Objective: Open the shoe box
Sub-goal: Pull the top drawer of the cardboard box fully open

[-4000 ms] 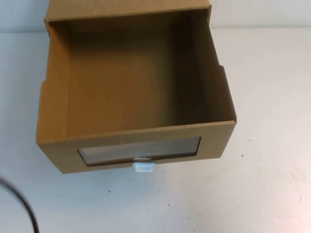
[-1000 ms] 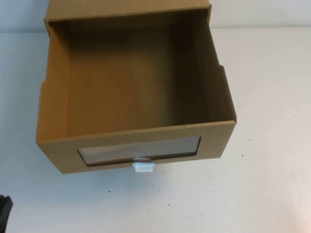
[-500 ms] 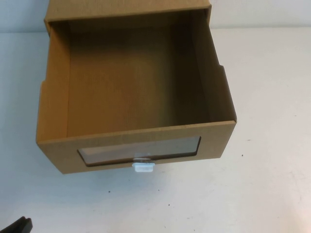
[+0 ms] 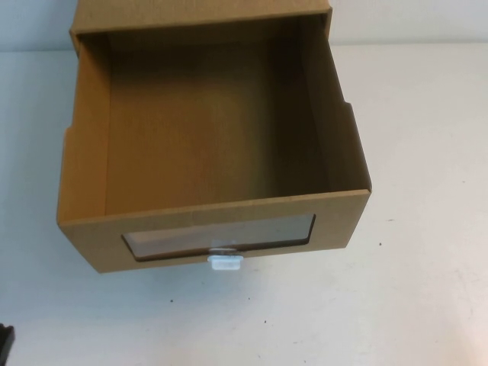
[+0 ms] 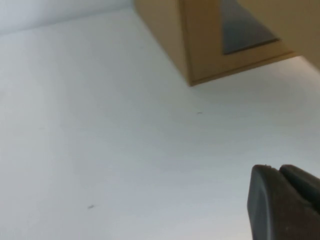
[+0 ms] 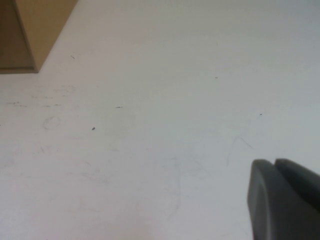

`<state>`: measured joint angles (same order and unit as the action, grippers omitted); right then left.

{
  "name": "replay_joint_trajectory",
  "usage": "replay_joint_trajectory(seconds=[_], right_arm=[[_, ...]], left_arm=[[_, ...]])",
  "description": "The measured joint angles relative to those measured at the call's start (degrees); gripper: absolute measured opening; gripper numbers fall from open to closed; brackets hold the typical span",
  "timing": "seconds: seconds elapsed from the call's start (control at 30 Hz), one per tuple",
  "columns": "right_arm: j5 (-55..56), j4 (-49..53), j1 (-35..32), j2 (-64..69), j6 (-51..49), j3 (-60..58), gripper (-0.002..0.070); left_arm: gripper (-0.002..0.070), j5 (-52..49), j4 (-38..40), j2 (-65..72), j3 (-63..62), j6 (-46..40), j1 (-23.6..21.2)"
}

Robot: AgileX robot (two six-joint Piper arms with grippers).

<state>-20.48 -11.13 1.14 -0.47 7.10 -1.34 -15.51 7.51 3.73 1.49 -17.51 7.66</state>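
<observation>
Over the last few seconds the only thing that has moved is a dark piece of the left arm (image 4: 4, 345) at the lower left corner of the high view. It has shifted about along that edge and now shows as a thin sliver. The brown corrugated-cardboard shoe box (image 4: 84, 191) has not moved at all, so the opening looks already done and the arms look drawn back.

The box fills the upper left and centre of the high view on the white worktop (image 4: 427, 290). Its drawer is pulled well out of the outer sleeve (image 4: 198, 14) at the top edge, and its inside is bare. The front panel faces the lower edge of the frame and carries a clear window (image 4: 221, 235) with a small white plastic pull tab (image 4: 226, 261) under it.

The left gripper (image 5: 279, 170) hangs over bare worktop near the box's front corner, its fingers pressed together on nothing. The right gripper (image 6: 274, 164) is likewise closed and empty, off to the box's side.
</observation>
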Motion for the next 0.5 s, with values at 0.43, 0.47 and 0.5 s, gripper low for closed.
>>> replay_joint_trajectory(seconds=[0.43,0.47,0.5], right_arm=[[0.0,0.0,0.0,0.0,0.0,0.0,-0.0014],[0.0,0.0,0.0,0.0,0.0,0.0,-0.0013],[0.0,0.0,0.0,-0.03,0.0,0.0,-0.0013]], left_arm=[[-0.0005,-5.33,-8.34,-4.05,0.1,10.75,-5.13],[-0.0005,-5.32,-8.34,-4.18,0.1,10.83,-5.21],[-0.0005,-5.59,-8.34,-4.28,0.1,10.83,-5.21]])
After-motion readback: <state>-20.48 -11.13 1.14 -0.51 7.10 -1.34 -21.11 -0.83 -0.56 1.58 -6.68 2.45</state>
